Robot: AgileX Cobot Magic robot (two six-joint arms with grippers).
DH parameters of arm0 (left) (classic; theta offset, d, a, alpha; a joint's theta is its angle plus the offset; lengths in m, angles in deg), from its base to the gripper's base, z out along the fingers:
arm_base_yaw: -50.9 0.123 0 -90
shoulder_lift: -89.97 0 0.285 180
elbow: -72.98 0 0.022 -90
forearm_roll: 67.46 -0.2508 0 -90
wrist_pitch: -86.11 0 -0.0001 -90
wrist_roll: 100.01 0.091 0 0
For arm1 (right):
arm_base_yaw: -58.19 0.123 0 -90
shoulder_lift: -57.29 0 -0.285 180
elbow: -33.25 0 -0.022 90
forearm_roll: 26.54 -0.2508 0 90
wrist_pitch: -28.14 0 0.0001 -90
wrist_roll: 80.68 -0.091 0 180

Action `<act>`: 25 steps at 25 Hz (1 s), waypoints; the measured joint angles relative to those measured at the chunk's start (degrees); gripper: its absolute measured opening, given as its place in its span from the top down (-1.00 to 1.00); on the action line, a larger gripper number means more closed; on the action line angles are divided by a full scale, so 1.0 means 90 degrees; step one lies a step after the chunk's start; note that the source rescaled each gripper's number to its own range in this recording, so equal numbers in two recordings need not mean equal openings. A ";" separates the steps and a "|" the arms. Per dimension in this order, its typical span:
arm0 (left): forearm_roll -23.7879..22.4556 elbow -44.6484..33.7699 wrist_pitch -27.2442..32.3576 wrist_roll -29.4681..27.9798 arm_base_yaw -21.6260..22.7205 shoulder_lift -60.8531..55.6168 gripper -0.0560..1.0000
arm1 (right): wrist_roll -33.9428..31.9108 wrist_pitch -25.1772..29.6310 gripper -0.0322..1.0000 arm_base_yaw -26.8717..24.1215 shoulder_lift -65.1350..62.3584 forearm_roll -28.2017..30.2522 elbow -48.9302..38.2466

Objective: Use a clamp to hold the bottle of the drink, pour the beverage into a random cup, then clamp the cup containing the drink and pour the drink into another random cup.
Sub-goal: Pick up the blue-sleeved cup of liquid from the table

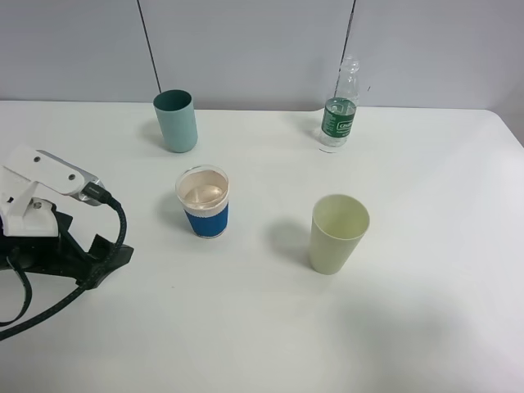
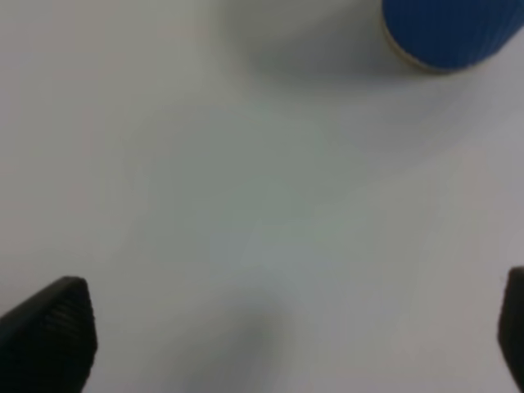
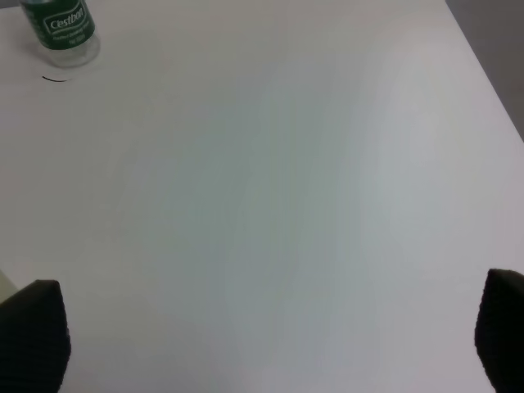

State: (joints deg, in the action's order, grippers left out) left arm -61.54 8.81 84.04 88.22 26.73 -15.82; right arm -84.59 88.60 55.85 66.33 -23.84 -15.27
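Exterior high view shows the blue-sleeved cup (image 1: 203, 202) on the table (image 1: 426, 286), seemingly filled; the bottle (image 1: 340, 115) stands upright at the back. Left jaws and right jaws are spread, empty. Next (I judge) the left jaws must pinch this cup and tip it toward the teal cup (image 1: 176, 121).

You have bright, even light on the white table (image 1: 426, 327); soft shadows fall leftward in the high view. Your left wrist view is blurred: the blue cup (image 2: 450, 33) and dark fingertips (image 2: 49, 336) look soft-edged. The right wrist view is sharper, the label on the bottle (image 3: 59, 29) legible.
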 joint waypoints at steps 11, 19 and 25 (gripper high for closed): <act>-0.0136 -0.0322 -0.1930 0.0000 0.0000 0.1190 -1.00 | 0.0000 0.0000 -1.00 0.0000 0.0000 0.0000 0.0000; -0.1634 -0.0317 -0.3655 -0.0701 0.0000 0.2272 -1.00 | 0.0000 0.0000 -1.00 0.0000 0.0000 0.0000 0.0000; -0.2228 -0.0352 -0.5289 -0.1085 0.0000 0.3354 -1.00 | 0.0000 0.0000 -1.00 0.0000 0.0000 0.0000 0.0000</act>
State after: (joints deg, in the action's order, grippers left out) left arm -81.59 5.65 36.43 78.46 26.73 14.36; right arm -84.59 88.60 55.85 66.33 -23.84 -15.27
